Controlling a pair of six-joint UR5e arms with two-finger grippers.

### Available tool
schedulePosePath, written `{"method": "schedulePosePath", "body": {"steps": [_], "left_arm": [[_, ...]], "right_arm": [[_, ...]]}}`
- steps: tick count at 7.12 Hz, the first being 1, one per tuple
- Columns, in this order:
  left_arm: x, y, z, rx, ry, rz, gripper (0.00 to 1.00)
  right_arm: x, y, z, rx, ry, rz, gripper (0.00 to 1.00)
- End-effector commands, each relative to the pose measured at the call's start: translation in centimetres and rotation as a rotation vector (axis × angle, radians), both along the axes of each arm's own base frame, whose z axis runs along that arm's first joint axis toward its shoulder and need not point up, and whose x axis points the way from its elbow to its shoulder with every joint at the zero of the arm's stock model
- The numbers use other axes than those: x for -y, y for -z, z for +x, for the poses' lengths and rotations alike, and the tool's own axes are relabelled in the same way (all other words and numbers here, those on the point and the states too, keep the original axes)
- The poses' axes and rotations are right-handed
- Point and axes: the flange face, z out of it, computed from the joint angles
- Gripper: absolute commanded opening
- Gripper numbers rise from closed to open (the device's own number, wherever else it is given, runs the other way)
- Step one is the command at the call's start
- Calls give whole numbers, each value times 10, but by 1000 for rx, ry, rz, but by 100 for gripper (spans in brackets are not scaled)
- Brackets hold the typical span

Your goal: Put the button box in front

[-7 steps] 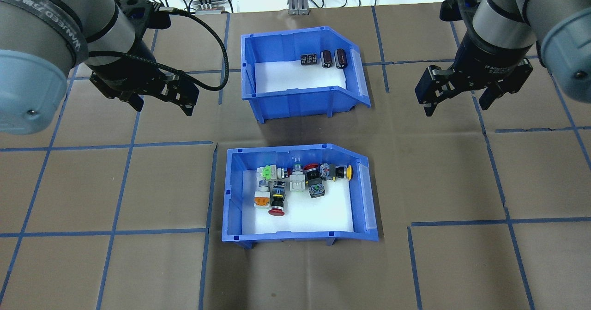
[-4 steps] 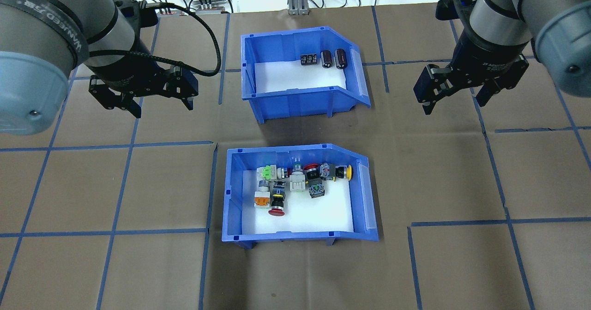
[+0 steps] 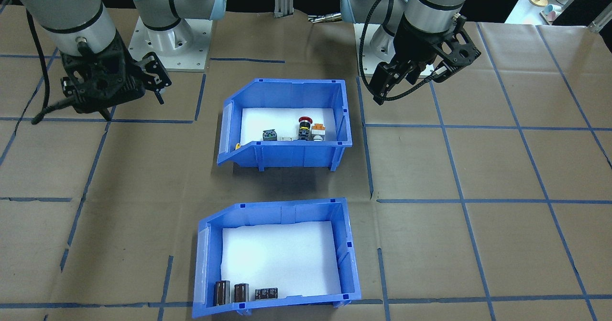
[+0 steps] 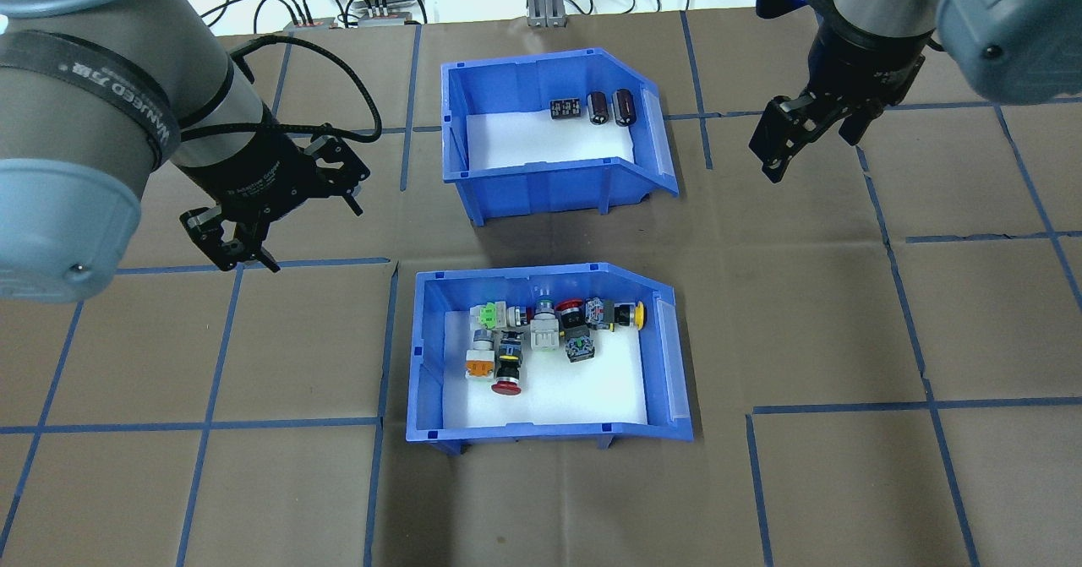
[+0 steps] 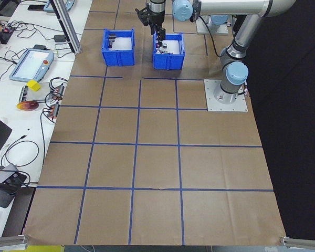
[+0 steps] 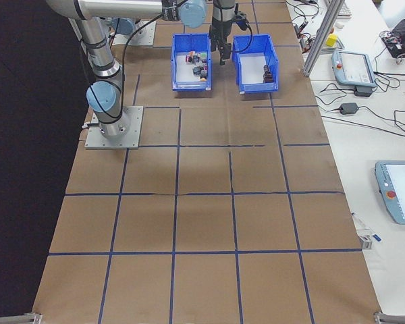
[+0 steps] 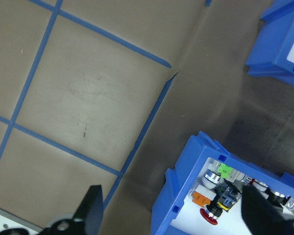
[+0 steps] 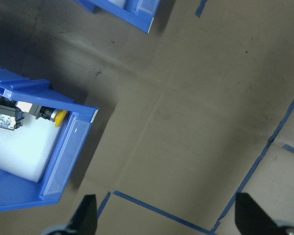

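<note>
The button box [image 4: 549, 356] sits nearer the robot than the other bin [image 4: 554, 128]. Left gripper [image 4: 283, 216] and right gripper [image 4: 803, 132] hover wide open, empty. The left arm reads "WANJEED".

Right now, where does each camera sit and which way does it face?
Front-facing: across the table, facing the robot; button box beyond the second bin.
Overhead: above the table, looking down; left gripper, right gripper.
Exterior left: table's end; left arm nearer.
Exterior right: opposite end; right arm nearer.
Left wrist: down at the box's corner; open fingers.
Right wrist: down at its other end.
All share the button box.
</note>
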Motion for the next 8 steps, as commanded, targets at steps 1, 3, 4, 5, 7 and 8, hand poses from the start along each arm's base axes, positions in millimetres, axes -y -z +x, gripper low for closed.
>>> {"method": "schedulePosePath", "body": {"steps": [1,3,4,5,7,8], "left_arm": [[-49,28,-21,4,-327,50,99],[-88,55,-65,40,-589,95,99],[-104,65,-86,19,-624,123,99],[-119,83,-106,-58,-719,178,99],[-139,127,-122,-133,-822,107,99],[-146,137,-124,-135,-815,102,99]], "right_arm": [[37,14,11,7,-251,-67,100],[52,26,26,15,-554,-46,100],[63,20,46,12,-615,-63,100],[76,20,71,11,-655,-72,100],[99,36,125,19,-738,-54,100],[99,44,157,19,-790,-51,100]]}}
